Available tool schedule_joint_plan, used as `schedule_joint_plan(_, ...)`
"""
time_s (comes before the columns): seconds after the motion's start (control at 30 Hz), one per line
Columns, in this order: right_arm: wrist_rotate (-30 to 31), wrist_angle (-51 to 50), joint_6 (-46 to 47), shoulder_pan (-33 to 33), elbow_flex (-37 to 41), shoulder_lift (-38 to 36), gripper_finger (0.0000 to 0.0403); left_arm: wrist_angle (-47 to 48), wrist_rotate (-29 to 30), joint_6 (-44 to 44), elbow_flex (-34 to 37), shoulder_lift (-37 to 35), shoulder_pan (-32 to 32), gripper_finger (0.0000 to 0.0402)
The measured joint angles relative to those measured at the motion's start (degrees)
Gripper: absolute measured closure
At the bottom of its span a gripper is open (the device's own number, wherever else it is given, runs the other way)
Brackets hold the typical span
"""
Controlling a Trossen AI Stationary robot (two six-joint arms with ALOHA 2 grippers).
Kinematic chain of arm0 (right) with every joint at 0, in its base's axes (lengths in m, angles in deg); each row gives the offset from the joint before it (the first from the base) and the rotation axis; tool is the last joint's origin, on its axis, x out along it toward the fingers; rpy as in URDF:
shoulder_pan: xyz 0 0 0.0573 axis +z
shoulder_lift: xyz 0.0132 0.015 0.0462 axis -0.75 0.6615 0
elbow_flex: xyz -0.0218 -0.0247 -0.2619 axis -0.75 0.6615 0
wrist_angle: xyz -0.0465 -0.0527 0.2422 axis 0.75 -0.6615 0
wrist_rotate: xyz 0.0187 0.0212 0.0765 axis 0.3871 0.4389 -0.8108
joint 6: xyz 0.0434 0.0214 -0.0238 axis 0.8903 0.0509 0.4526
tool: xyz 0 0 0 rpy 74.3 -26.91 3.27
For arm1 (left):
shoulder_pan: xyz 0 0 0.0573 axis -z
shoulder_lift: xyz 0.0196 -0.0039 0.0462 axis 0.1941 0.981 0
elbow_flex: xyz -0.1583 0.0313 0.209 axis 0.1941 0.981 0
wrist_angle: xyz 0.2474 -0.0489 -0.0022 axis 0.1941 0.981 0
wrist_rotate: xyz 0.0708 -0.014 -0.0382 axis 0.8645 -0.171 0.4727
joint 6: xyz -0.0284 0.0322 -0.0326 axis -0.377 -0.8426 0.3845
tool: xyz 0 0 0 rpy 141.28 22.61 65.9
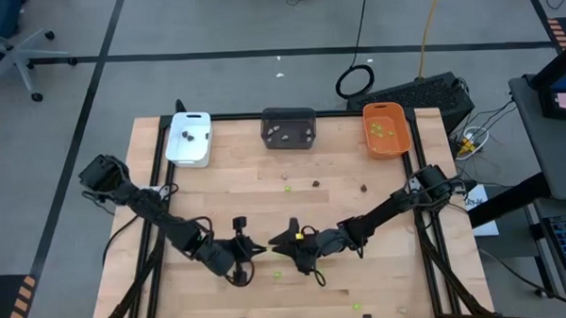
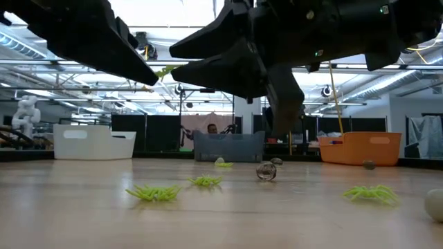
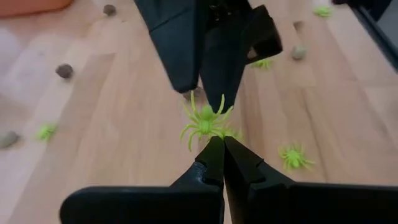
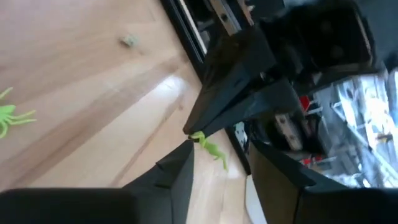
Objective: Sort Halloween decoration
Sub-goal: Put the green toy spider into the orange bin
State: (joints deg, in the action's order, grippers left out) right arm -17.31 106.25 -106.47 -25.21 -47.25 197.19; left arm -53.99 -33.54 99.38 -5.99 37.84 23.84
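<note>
Holding lime-green plastic spider (image 3: 205, 122) in my closed left gripper (image 3: 217, 144) | right gripper (image 4: 217, 163) apart beside it | judged featherlight, floppy-legged; pinch body, not legs

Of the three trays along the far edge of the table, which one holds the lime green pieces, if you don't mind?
The orange tray, at the right end of the row; green pieces show only in it.

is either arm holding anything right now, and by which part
The left pincer is shut on a green spider, pinching its rear edge between the fingertips. The right pincer is open around the same spider, not yet gripping it.
</note>
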Motion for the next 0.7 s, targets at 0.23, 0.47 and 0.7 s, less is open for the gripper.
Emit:
schedule_joint_plan(0.23,-3.32,-0.93,-2.50,-0.13,-0.02,0.00,0.0306,-0.71,-4.84,0.43,0.00,0.00,-2.89,0.0401)
schedule_joint_plan(0.47,-2.77,-2.15,-2.50,-0.17,-0.01,0.00,0.0335,-0.86,-8.00,0.40,-0.02,0.00,-3.45,0.0401)
schedule_joint_plan(0.7,-2.80,-2.40,-2.60,-0.17,-0.01,0.00,0.0352,-2.24,-8.27,0.38,-0.04,0.00,-3.45,0.0401)
